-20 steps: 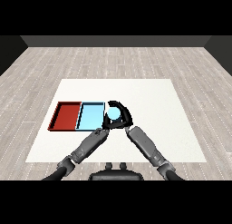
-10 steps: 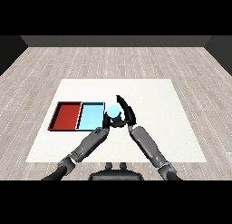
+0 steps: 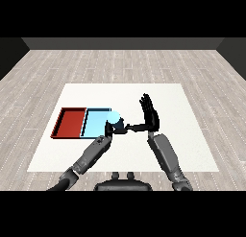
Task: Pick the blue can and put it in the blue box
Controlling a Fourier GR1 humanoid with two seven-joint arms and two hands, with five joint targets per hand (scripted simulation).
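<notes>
The blue can (image 3: 112, 117) shows as a pale blue round top at the right edge of the light blue tray (image 3: 95, 124). My left hand (image 3: 114, 129) sits just under and around it, fingers curled on the can. My right hand (image 3: 150, 114) stands to the right of the can, apart from it. Its fingers are straight and point away from me, and its thumb reaches left toward the left hand. The can's lower body is hidden by the left hand.
The red tray (image 3: 72, 122) lies directly left of the blue tray, touching it. Both rest on the white table (image 3: 192, 145), which stretches well to the right and in front of the hands.
The right hand, curled round the can a second ago, has opened and pulled back to the right. The can has shifted left to the blue tray's edge, now in the left hand.
</notes>
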